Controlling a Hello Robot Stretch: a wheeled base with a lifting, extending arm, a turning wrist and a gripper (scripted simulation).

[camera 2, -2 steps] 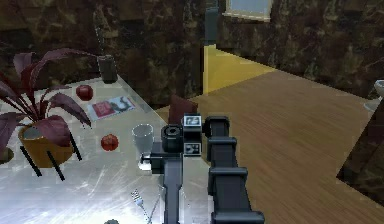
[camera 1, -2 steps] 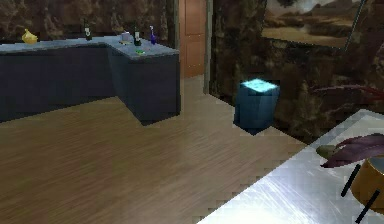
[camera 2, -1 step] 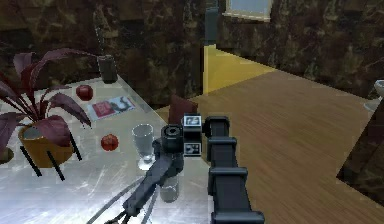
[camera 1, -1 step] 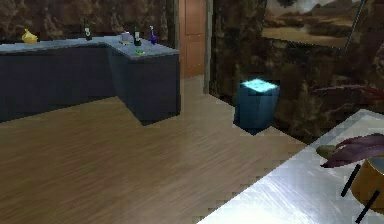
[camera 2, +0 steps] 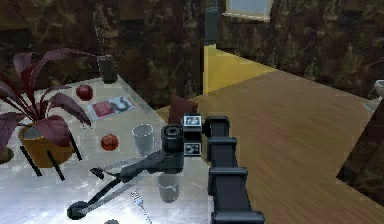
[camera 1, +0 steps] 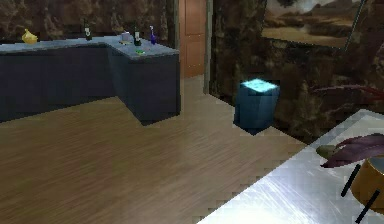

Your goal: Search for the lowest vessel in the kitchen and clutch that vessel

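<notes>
Arm side view, nearest first: the arm (camera 2: 230, 185) rises over a pale, marbled counter (camera 2: 40, 195). It ends in two white squares (camera 2: 193, 123) with black marks, and the jaws reach left from them, low over the surface. The jaws are open, and they grip nothing.

The near glass (camera 2: 168, 187) stands upright on the counter just beside them. It is a short, clear, straight-sided tumbler with no label. A little farther out is a second glass (camera 2: 143, 137), also clear and plain, with a red apple (camera 2: 110, 143) beside it. Which of the two glasses is lower cannot be told.

Left of them a red-leaved plant (camera 2: 35, 95) sits in an orange pot (camera 2: 50, 145). Beyond lies a paper (camera 2: 112, 105) with red and grey print too small to read, then another apple (camera 2: 85, 92). At the far edge stands a dark cup (camera 2: 107, 68), smoky grey and the tallest of the three vessels.

Forward view: the counter's corner fills the lower right, with plank floor (camera 1: 120, 160) past it. A blue bin (camera 1: 257, 105) with a bright top stands by the dark wall. Farther off is an L-shaped blue counter (camera 1: 100, 75) carrying bottles (camera 1: 137, 38) and a yellow thing (camera 1: 30, 37). A wooden door (camera 1: 192, 40) is behind it.
</notes>
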